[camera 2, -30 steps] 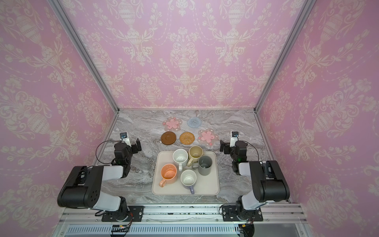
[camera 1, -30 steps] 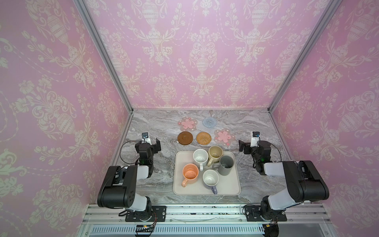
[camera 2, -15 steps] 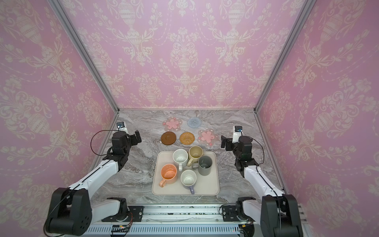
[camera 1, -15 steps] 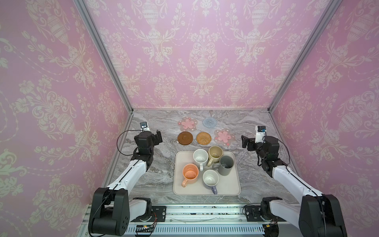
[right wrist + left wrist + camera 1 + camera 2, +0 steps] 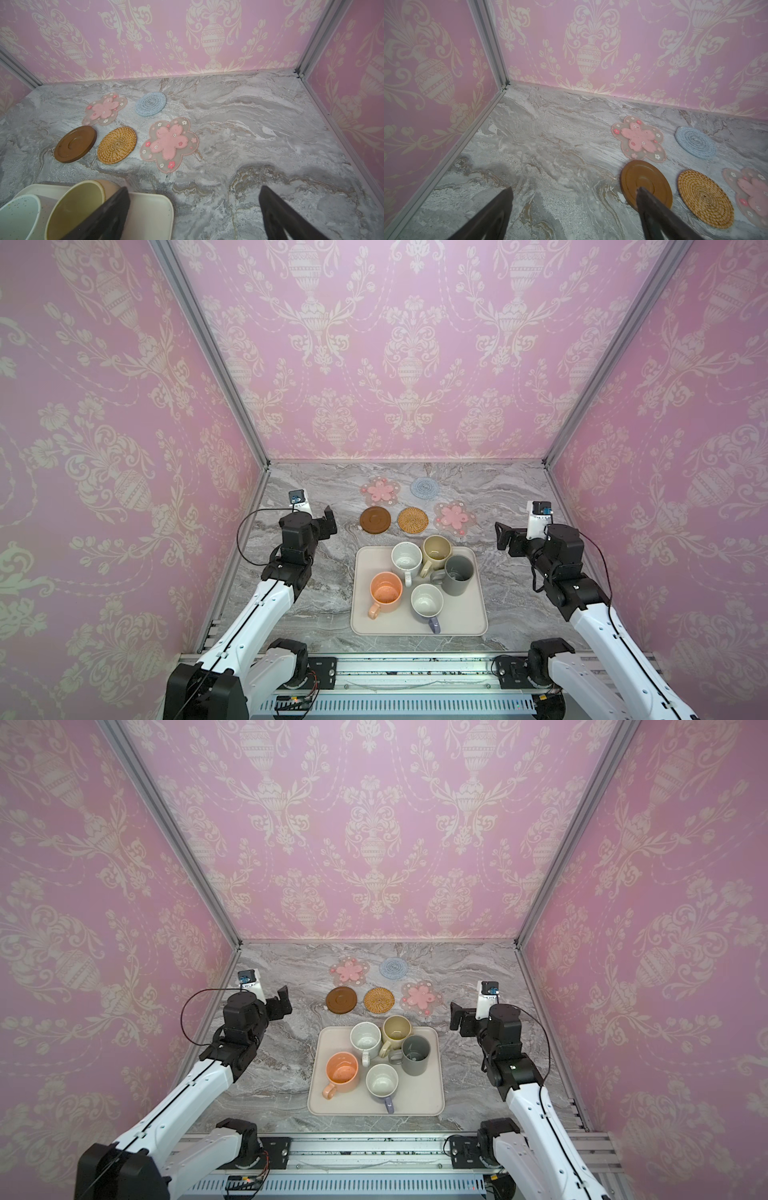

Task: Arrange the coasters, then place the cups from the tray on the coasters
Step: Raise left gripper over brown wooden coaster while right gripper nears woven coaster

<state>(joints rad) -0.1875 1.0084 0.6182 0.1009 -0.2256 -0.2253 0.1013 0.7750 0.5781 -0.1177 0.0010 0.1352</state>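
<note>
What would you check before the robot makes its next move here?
1. Left tool open and empty: ok.
2. Right tool open and empty: ok.
3. Five cups upright on the tray: ok.
4. Room around each cup: not ok; white mug, beige mug and grey mug crowd together.
5. Coasters flat and bare: ok.

The grey marble table [image 5: 511, 489] bore five coasters [image 5: 412, 519] and the tray [image 5: 461, 620]. Just ahead of the jaws of the left gripper [image 5: 574, 189] lay the dark brown coaster [image 5: 643, 176], the rattan coaster [image 5: 705, 197] beside it. Farther ahead lay a pink flower coaster [image 5: 639, 141] and the blue crocheted coaster [image 5: 695, 143]. The second pink flower coaster [image 5: 169, 143] lay ahead of the jaws of the right gripper [image 5: 193, 188], the tray's corner near one jaw.
</note>
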